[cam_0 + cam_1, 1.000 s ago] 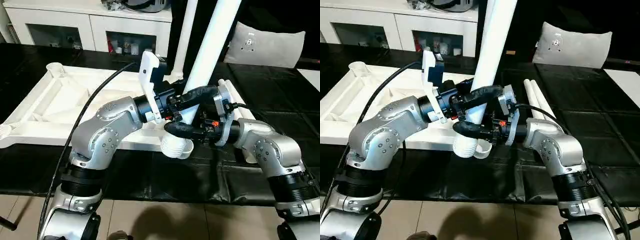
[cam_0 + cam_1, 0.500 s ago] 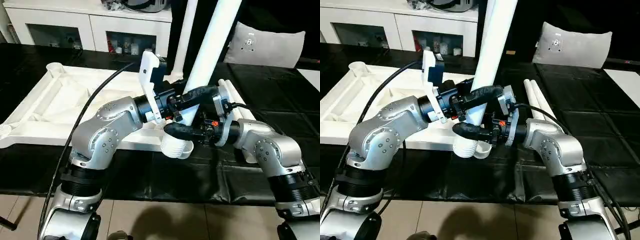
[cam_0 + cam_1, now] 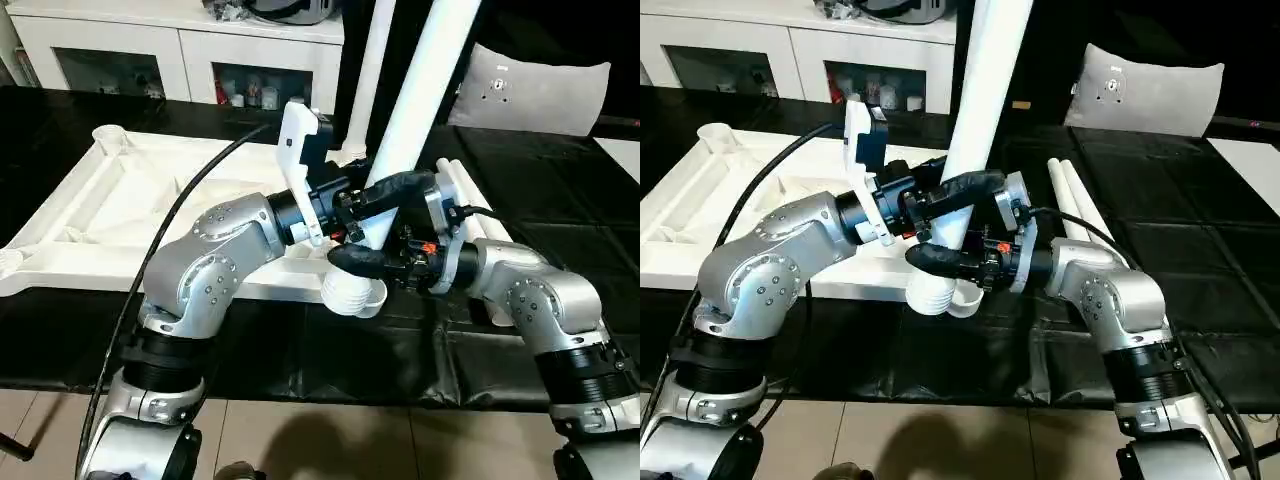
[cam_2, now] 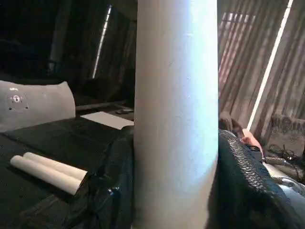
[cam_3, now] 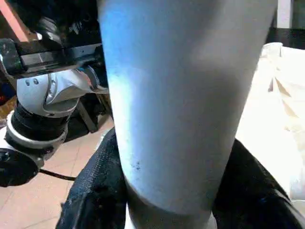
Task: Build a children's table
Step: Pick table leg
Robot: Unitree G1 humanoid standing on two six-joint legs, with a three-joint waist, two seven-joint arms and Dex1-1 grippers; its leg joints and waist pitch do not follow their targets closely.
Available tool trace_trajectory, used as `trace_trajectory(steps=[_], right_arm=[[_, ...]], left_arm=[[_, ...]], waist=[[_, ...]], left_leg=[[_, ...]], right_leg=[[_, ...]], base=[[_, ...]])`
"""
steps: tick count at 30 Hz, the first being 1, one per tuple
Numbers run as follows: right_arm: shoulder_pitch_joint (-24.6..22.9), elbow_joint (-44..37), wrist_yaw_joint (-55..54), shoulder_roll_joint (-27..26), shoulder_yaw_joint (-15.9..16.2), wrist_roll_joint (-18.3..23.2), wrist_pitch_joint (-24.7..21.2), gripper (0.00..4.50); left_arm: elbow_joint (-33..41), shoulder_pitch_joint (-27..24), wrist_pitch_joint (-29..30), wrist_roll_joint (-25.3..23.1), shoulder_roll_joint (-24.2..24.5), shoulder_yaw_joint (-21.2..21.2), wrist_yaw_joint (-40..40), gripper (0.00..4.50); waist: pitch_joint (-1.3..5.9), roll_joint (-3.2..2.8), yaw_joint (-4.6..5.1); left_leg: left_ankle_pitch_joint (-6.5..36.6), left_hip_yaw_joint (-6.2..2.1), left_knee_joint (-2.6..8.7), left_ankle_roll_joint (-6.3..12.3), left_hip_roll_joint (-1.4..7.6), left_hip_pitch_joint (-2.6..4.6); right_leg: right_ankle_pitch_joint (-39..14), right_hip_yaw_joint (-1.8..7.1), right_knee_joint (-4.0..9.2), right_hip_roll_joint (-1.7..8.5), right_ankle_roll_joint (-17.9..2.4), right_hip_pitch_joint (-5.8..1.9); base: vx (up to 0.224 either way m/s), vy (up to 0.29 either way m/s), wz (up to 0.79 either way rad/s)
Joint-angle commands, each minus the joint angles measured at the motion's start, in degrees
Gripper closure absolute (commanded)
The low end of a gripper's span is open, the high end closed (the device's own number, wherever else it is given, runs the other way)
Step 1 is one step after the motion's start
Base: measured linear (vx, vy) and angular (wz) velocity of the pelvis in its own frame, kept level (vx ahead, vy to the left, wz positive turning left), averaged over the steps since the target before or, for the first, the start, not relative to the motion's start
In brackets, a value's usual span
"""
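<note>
One white table leg (image 3: 415, 105) stands nearly upright, leaning slightly, its threaded foot (image 3: 350, 290) poised at the near corner socket of the upturned tabletop (image 3: 120, 205). Both grippers clasp it: the left gripper (image 3: 385, 195) higher, the right gripper (image 3: 362, 260) lower, just above the threads. Two spare legs (image 3: 1072, 195) lie beside.

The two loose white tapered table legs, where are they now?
The two loose white tapered legs lie side by side on the black mat, right of the upturned white tabletop, behind the right gripper.
</note>
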State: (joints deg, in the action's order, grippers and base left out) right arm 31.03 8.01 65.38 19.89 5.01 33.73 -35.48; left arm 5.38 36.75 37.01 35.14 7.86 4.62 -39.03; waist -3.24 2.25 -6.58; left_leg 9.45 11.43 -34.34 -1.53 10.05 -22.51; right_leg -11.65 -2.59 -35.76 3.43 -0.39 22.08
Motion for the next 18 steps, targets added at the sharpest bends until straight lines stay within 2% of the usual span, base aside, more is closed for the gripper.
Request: trace_trajectory(steps=[1, 2, 3, 4, 5, 8, 9, 12, 14, 15, 18], right_arm=[[0.10, 0.80, -3.02, -0.04, -0.52, -1.94, 0.67, 2.62], [0.02, 0.79, -3.38, -0.26, -0.39, -2.40, 1.35, 2.62], [0.04, 0.93, -3.90, -0.55, -0.46, -2.64, 1.73, 2.62], [0.49, 2.22, -9.03, -3.21, -0.79, -4.90, 4.36, 2.62], [0.49, 2.22, -9.03, -3.21, -0.79, -4.90, 4.36, 2.62], [0.66, 2.25, -11.92, -4.22, 1.34, -7.26, 3.78, 2.62], [0.65, 2.25, -12.04, -4.25, 1.48, -7.40, 3.77, 2.62], [0.87, 3.74, -13.61, -4.84, 2.80, -9.90, 5.81, 2.62], [1.53, 6.76, -16.34, -6.59, 1.85, -11.34, 9.18, 2.62], [1.63, 7.18, -16.78, -6.87, 1.59, -11.43, 9.57, 2.62], [1.90, 8.15, -19.05, -7.64, 0.24, -11.61, 9.67, 2.62]], left_arm=[[0.78, 1.45, -0.07, 0.50, -0.88, 0.03, 0.14, 2.66], [0.83, 1.50, 0.12, 0.80, -1.06, -0.03, 0.14, 2.66], [0.97, 1.51, 0.34, 0.99, -1.09, 0.00, 0.11, 2.31], [2.76, 1.47, 1.99, 2.26, -1.27, 0.89, -0.40, 2.10], [2.76, 1.47, 1.99, 2.26, -1.27, 0.89, -0.40, 1.96], [4.39, 1.60, 2.33, 2.66, -1.63, 2.23, -1.05, 1.92], [4.45, 1.62, 2.33, 2.67, -1.66, 2.28, -1.07, 1.72], [5.05, 1.73, 2.29, 2.88, -1.96, 2.83, -1.56, 1.59], [5.50, 1.81, 2.40, 3.18, -2.66, 3.23, -1.63, 1.41], [5.53, 1.80, 2.40, 3.19, -2.77, 3.27, -1.61, 1.29], [5.88, 1.44, 2.37, 3.26, -3.18, 3.48, -2.03, 1.18]], waist=[[3.85, 0.06, -0.03], [3.88, 0.01, -0.04], [3.87, 0.01, -0.01], [3.86, 0.05, 0.04], [3.87, 0.01, 0.21], [3.87, -0.13, 0.19], [3.81, -0.11, 0.20], [3.79, -0.11, 0.06], [3.77, -0.13, 0.30], [3.74, -0.30, 0.30], [3.80, -0.25, 0.35]], left_leg=[[9.48, -1.74, 3.77, -1.11, 3.40, 1.74], [9.61, -1.76, 3.79, -1.19, 3.46, 1.79], [9.70, -1.77, 3.79, -1.25, 3.45, 1.78], [9.78, -1.73, 3.82, -1.43, 3.44, 1.81], [9.89, -1.79, 3.91, -1.64, 3.40, 1.78], [10.05, -1.77, 3.95, -2.22, 3.43, 1.92], [10.08, -1.77, 3.96, -2.29, 3.42, 1.90], [10.68, -1.78, 4.02, -2.58, 3.45, 1.93], [11.35, -1.75, 4.06, -2.91, 3.39, 1.87], [11.85, -1.79, 4.09, -2.95, 3.40, 1.88], [11.02, -1.83, 4.14, -2.67, 3.41, 1.87]], right_leg=[[-9.12, 2.47, 4.26, 4.94, -10.66, -2.05], [-9.19, 2.47, 4.25, 5.01, -10.65, -2.04], [-9.24, 2.47, 4.25, 4.96, -10.64, -2.01], [-9.41, 2.49, 4.24, 5.01, -10.64, -1.88], [-9.70, 2.44, 4.19, 4.96, -10.63, -1.89], [-9.58, 2.49, 4.18, 4.92, -10.35, -1.87], [-9.67, 2.51, 4.26, 4.91, -10.21, -1.84], [-10.37, 2.57, 4.33, 4.99, -9.66, -1.83], [-10.80, 2.57, 4.38, 5.01, -9.73, -1.70], [-11.07, 2.59, 4.41, 5.05, -9.76, -1.71], [-9.50, 2.56, 4.27, 4.85, -9.82, -1.89]], base=[[0.000, 0.000, 0.00], [0.000, 0.000, 0.00], [0.000, 0.000, 0.00], [0.000, 0.000, 0.00], [0.000, 0.000, 0.00], [0.000, 0.000, 0.00], [0.000, 0.000, 0.00], [0.000, 0.000, 0.00], [0.000, 0.000, 0.00], [0.000, 0.000, 0.00], [0.000, 0.000, 0.00]])
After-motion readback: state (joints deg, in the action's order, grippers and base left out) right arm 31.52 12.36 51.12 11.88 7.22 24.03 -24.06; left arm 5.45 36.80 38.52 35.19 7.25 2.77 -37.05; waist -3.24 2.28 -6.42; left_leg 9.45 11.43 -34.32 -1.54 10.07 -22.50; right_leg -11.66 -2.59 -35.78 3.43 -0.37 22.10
